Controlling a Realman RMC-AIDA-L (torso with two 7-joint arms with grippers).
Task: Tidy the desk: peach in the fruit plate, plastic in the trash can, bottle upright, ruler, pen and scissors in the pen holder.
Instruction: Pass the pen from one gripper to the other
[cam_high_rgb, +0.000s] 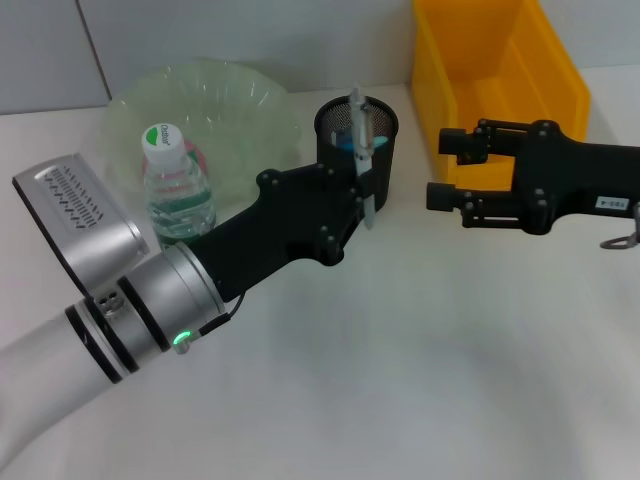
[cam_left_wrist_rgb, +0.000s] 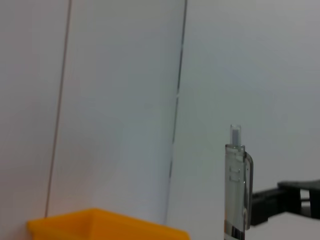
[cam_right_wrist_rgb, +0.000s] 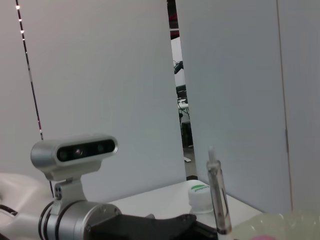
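Pinching pen upright, left hand in the air above and in front of pen holder; right hand spread beside.

Bright, even light from overhead fills the head view; the white desk is close to washed out, and shadows on it are faint and soft, a pale one lying under the left arm toward the desk's near edge. A small green lamp glows on that arm. The clear fruit plate catches mild glare. Both wrist views look soft, their wall panels flatly lit; the pen stays fairly sharp
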